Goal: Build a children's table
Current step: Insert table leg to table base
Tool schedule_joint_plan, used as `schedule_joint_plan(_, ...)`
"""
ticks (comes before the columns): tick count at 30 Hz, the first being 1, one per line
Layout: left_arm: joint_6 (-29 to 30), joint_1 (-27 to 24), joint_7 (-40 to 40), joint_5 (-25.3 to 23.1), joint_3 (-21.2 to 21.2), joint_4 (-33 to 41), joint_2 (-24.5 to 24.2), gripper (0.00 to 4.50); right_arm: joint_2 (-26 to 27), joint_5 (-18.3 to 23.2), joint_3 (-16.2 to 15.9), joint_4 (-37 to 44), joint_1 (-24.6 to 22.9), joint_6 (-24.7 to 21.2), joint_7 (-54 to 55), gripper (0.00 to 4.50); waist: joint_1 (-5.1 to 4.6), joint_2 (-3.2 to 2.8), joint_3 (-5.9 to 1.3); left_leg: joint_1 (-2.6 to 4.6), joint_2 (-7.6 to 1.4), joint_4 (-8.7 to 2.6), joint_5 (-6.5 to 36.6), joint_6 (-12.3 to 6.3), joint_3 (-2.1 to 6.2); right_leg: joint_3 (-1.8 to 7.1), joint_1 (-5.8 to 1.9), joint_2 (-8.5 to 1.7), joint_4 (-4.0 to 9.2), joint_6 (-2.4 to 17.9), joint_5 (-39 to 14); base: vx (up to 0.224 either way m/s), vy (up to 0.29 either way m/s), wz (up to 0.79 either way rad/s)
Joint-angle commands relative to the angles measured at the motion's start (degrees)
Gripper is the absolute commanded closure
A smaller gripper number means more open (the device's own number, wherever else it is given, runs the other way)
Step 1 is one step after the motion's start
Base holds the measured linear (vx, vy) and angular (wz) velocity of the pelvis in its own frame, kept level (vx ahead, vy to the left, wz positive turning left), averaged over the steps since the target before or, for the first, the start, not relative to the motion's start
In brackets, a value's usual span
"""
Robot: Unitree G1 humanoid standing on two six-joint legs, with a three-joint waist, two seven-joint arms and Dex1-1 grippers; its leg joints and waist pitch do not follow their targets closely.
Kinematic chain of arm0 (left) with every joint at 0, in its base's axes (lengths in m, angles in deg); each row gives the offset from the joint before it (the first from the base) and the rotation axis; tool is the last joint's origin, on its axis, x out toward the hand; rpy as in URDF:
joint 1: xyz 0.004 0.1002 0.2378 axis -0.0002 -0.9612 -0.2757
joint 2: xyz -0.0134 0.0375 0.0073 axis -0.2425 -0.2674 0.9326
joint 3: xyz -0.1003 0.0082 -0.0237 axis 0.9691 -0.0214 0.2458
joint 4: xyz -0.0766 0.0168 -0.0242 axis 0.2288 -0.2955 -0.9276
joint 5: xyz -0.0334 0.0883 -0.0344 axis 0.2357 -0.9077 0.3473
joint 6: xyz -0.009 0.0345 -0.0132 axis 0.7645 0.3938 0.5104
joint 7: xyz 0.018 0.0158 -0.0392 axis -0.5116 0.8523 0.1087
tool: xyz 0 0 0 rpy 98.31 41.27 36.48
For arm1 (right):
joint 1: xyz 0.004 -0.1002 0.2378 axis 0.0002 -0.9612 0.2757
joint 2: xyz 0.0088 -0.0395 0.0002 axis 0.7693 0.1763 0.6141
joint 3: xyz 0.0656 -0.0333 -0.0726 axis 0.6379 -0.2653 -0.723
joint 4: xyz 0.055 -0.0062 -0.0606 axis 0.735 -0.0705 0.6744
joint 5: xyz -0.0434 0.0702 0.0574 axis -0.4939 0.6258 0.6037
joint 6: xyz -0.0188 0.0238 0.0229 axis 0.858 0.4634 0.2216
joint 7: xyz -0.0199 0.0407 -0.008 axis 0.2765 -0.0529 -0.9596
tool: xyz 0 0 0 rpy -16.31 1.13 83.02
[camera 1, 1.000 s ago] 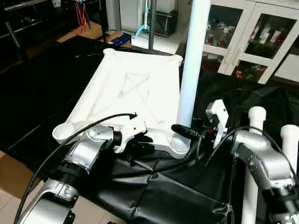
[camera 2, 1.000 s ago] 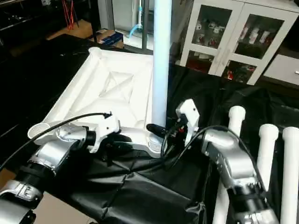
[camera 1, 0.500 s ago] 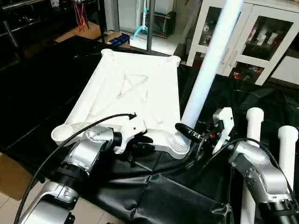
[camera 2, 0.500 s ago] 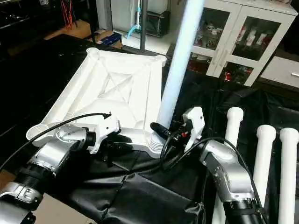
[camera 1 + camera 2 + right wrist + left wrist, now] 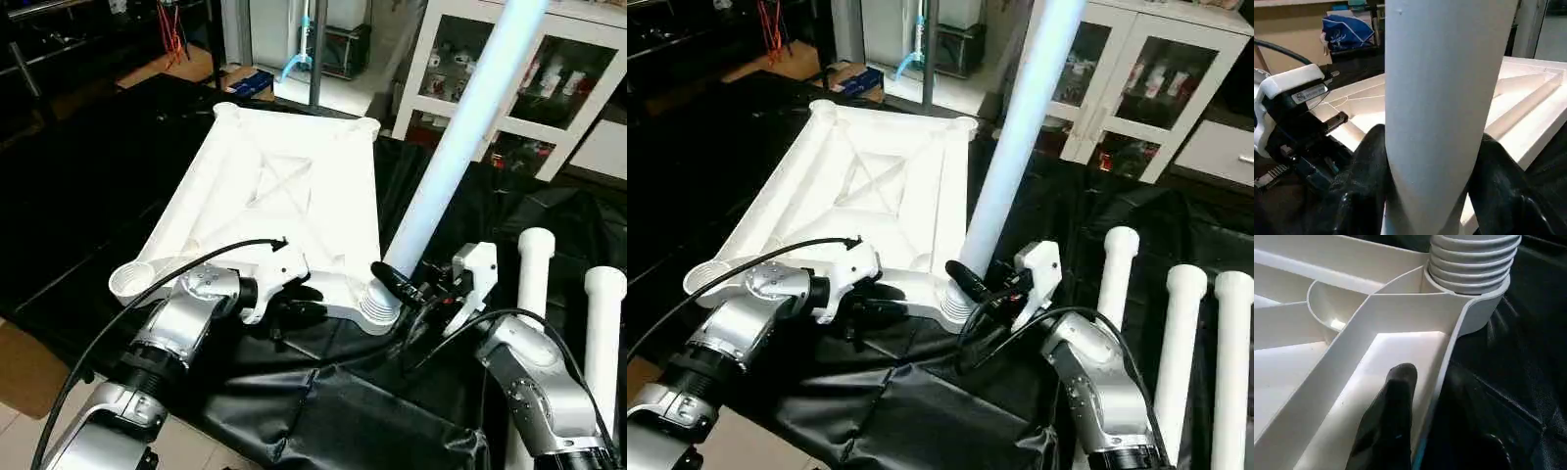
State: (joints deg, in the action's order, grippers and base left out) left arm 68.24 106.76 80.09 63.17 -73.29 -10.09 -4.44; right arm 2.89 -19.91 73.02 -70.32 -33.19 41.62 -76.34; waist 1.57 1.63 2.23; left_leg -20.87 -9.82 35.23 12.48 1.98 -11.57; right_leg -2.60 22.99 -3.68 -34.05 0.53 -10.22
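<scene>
The white tabletop point(image 5: 284, 186) lies underside up on black cloth, its X-braced ribs showing. One white leg point(image 5: 460, 137) has its ribbed end point(image 5: 377, 308) in the near right corner socket and leans up and to the right. My right gripper point(image 5: 402, 284) is shut on this leg just above the socket, a black finger point(image 5: 1366, 181) on each side of the tube. My left gripper point(image 5: 299, 299) is shut on the tabletop's near rim beside that socket. One of its fingers point(image 5: 1393, 416) lies inside the rim and the other outside.
Three spare white legs point(image 5: 1114, 284), point(image 5: 1176, 343), point(image 5: 1229, 362) lie on the cloth to the right. A white glass-door cabinet point(image 5: 519, 78) stands behind them. The near left corner socket point(image 5: 132, 279) has nothing in it. Bare floor shows past the cloth's near left edge.
The leg has tipped from upright to leaning right, its ribbed end still at the socket. My right gripper has turned with it. The left gripper has kept its hold.
</scene>
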Motion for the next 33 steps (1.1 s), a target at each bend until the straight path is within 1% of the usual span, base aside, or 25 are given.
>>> schedule_joint_plan(1,-0.02,-0.16,-0.20,1.52,0.83,0.74,0.22,3.72,-2.02,-5.41,-2.73,-4.69,-2.27,-3.98,0.92,2.67,-0.44,0.12,-2.17,0.86,-4.10,-5.86,16.60,-0.16,2.25,2.99,-1.36,-5.06,4.98,9.54,-21.10,0.000,0.000,0.00)
schedule_joint_plan(3,-0.02,-0.14,-0.19,1.51,0.81,0.71,0.17,3.72,-2.90,-5.71,-4.17,-4.82,-2.16,-6.04,0.14,2.67,-0.47,0.15,-2.17,0.82,-4.10,-5.90,16.69,-0.07,2.30,2.99,-1.38,-5.04,4.95,9.59,-20.90,0.000,0.000,0.00)
schedule_joint_plan(5,0.02,-0.18,-0.04,1.48,0.75,0.80,0.02,3.72,-4.34,-7.30,-6.30,-5.35,-2.35,-6.77,-1.34,2.67,-0.50,0.18,-2.12,0.95,-4.15,-5.92,17.73,0.11,2.31,3.01,-1.27,-5.03,5.05,9.39,-21.58,0.000,0.000,0.00)
schedule_joint_plan(6,0.02,-0.18,-0.04,1.48,0.75,0.80,0.02,3.72,-4.34,-7.30,-6.30,-5.35,-2.35,-6.77,-1.34,2.67,-0.53,0.23,-2.08,0.95,-4.12,-5.94,18.17,0.19,2.30,3.06,-1.24,-5.08,5.18,9.24,-22.11,0.000,0.000,0.00)
schedule_joint_plan(8,0.11,-0.25,0.04,1.51,0.74,0.95,-0.10,3.72,-4.80,-8.11,-7.36,-5.87,-2.38,-7.40,-2.22,2.67,-0.63,0.47,-2.05,1.02,-4.11,-6.06,19.62,0.53,2.44,3.02,-1.20,-5.11,5.42,8.60,-24.17,0.000,0.000,0.00)
schedule_joint_plan(10,0.13,-0.26,0.06,1.52,0.74,0.94,-0.14,3.72,-4.58,-8.10,-7.42,-6.13,-2.14,-7.62,-2.32,2.67,-0.70,0.45,-2.08,1.16,-4.13,-6.15,20.22,0.72,2.53,3.05,-1.11,-5.15,5.58,8.26,-25.00,0.000,0.000,0.00)
schedule_joint_plan(11,0.13,-0.30,0.04,1.51,0.73,0.93,-0.16,3.72,-4.35,-8.02,-7.42,-6.36,-1.84,-7.84,-2.31,2.67,-0.81,0.57,-2.17,1.17,-4.11,-6.21,20.45,0.86,2.58,3.02,-1.16,-5.09,5.58,8.11,-25.04,0.000,0.000,0.00)
schedule_joint_plan(12,0.13,-0.31,0.04,1.51,0.73,0.93,-0.17,3.72,-4.28,-7.99,-7.42,-6.43,-1.74,-7.91,-2.31,2.67,-0.86,0.73,-2.22,1.19,-4.14,-6.23,20.41,0.87,2.59,3.01,-1.17,-5.08,5.56,8.12,-24.83,0.000,0.000,0.00)
schedule_joint_plan(13,0.12,-0.37,0.02,1.49,0.71,0.96,-0.20,3.72,-3.99,-7.81,-7.28,-6.68,-1.43,-8.18,-2.16,2.67,-0.97,0.67,-2.26,1.21,-4.15,-6.26,20.29,0.90,2.58,3.00,-1.14,-5.05,5.54,8.37,-24.03,0.000,0.000,0.00)
schedule_joint_plan(15,0.19,-0.43,-0.01,1.57,0.70,1.02,-0.23,3.72,-3.76,-7.37,-7.09,-7.03,-1.16,-8.44,-1.92,2.67,-1.14,0.80,-2.28,1.17,-4.12,-6.28,20.34,0.84,2.55,2.98,-1.18,-5.03,5.53,8.65,-23.72,0.000,0.000,0.00)
schedule_joint_plan(16,0.19,-0.47,0.00,1.61,0.70,1.01,-0.28,3.72,-3.50,-7.01,-6.71,-7.59,-0.88,-8.51,-1.49,2.67,-1.25,0.74,-2.23,1.10,-4.11,-6.33,20.56,0.83,2.60,2.97,-1.20,-5.05,5.56,8.69,-24.15,0.000,0.000,0.00)
schedule_joint_plan(17,0.20,-0.51,0.04,1.65,0.68,1.02,-0.37,3.72,-3.38,-6.42,-6.35,-8.05,-0.56,-8.64,-1.19,2.67,-1.36,0.68,-2.17,1.24,-4.11,-6.29,21.27,0.91,2.58,2.99,-1.02,-5.09,5.74,8.57,-25.20,0.000,0.000,0.00)
schedule_joint_plan(18,0.20,-0.51,0.04,1.65,0.68,1.02,-0.37,3.72,-3.38,-6.42,-6.35,-8.05,-0.56,-8.64,-1.19,2.67,-1.51,0.69,-2.08,1.21,-4.13,-6.37,22.04,1.10,2.71,2.94,-0.99,-5.06,5.82,8.29,-26.44,0.000,0.000,0.00)
schedule_joint_plan(20,0.22,-0.61,0.26,1.68,0.61,1.10,-0.55,3.72,-3.01,-5.17,-5.10,-9.05,0.83,-9.36,-0.40,2.67,-1.63,0.57,-2.14,1.33,-4.11,-6.37,22.83,1.33,2.83,2.91,-0.92,-5.11,5.93,7.96,-27.48,0.000,0.000,0.00)
schedule_joint_plan(21,0.17,-0.62,0.36,1.65,0.55,1.10,-0.61,3.72,-3.13,-5.54,-4.90,-10.12,2.12,-9.09,-0.09,2.67,-1.82,0.47,-2.17,1.27,-4.15,-6.49,23.17,1.57,2.96,2.79,-1.02,-5.03,5.88,7.98,-27.43,0.000,0.000,0.00)
schedule_joint_plan(22,0.17,-0.64,0.43,1.65,0.49,1.14,-0.65,3.72,-3.34,-6.05,-4.94,-11.13,3.19,-8.66,0.22,2.67,-1.90,0.48,-2.07,1.23,-4.15,-6.52,23.51,1.68,2.95,2.79,-0.95,-4.98,5.96,7.97,-27.56,0.000,0.000,0.00)
schedule_joint_plan(23,0.16,-0.64,0.44,1.65,0.48,1.13,-0.65,3.72,-3.36,-6.14,-4.95,-11.30,3.34,-8.59,0.26,2.67,-2.01,0.44,-2.07,1.29,-4.13,-6.54,24.08,1.96,2.99,2.76,-0.90,-4.99,5.99,8.01,-27.69,0.000,0.000,0.00)
schedule_joint_plan(24,0.12,-0.59,0.49,1.64,0.43,1.05,-0.65,3.72,-3.48,-6.59,-5.00,-12.20,4.16,-8.21,0.49,2.67,-2.19,0.42,-2.09,1.23,-4.13,-6.64,24.31,2.15,3.07,2.68,-1.04,-4.99,5.99,7.97,-27.49,0.000,0.000,0.00)
schedule_joint_plan(25,0.11,-0.61,0.50,1.63,0.39,1.08,-0.64,3.72,-3.51,-6.67,-5.05,-12.44,4.43,-8.13,0.41,2.67,-2.28,0.42,-2.11,1.18,-4.13,-6.67,24.32,2.20,3.10,2.67,-1.10,-4.99,6.00,7.95,-27.28,0.000,0.000,0.00)
schedule_joint_plan(26,0.08,-0.73,0.55,1.56,0.18,1.30,-0.55,3.72,-3.60,-7.10,-5.18,-13.50,5.76,-7.95,-0.20,2.67,-2.49,0.70,-2.06,1.14,-4.13,-6.70,24.70,2.17,3.13,2.64,-1.03,-4.99,6.02,7.90,-27.59,0.000,0.000,0.00)
schedule_joint_plan(27,0.08,-0.73,0.55,1.56,0.18,1.30,-0.55,3.73,-3.60,-7.10,-5.18,-13.50,5.76,-7.95,-0.20,2.67,-2.63,0.59,-2.03,1.33,-4.10,-6.62,25.43,2.19,3.09,2.70,-0.82,-5.05,6.15,7.91,-28.41,0.000,0.000,0.00)
schedule_joint_plan(29,0.08,-0.79,0.40,1.62,0.04,1.47,-0.51,3.73,-3.50,-7.25,-5.30,-13.33,5.95,-8.17,-0.71,2.67,-2.76,0.76,-2.01,1.30,-4.08,-6.58,25.53,2.03,3.08,2.76,-0.79,-5.09,6.31,7.67,-29.21,0.000,0.000,0.00)
schedule_joint_plan(30,0.06,-0.81,0.31,1.61,0.06,1.48,-0.52,3.74,-3.47,-7.26,-5.34,-13.25,5.83,-8.12,-0.71,2.67,-2.72,0.81,-1.96,1.40,-4.10,-6.56,25.55,1.95,3.05,2.81,-0.65,-5.14,6.40,7.55,-29.71,0.000,0.000,0.00)
schedule_joint_plan(33,-0.02,-1.02,-0.71,1.51,0.35,1.64,-0.71,3.74,-3.10,-7.40,-5.64,-13.03,4.39,-6.72,-0.25,2.67,-2.67,0.79,-1.94,1.42,-4.12,-6.54,25.41,1.80,3.03,2.85,-0.58,-5.16,6.47,7.39,-30.02,0.000,0.000,0.00)
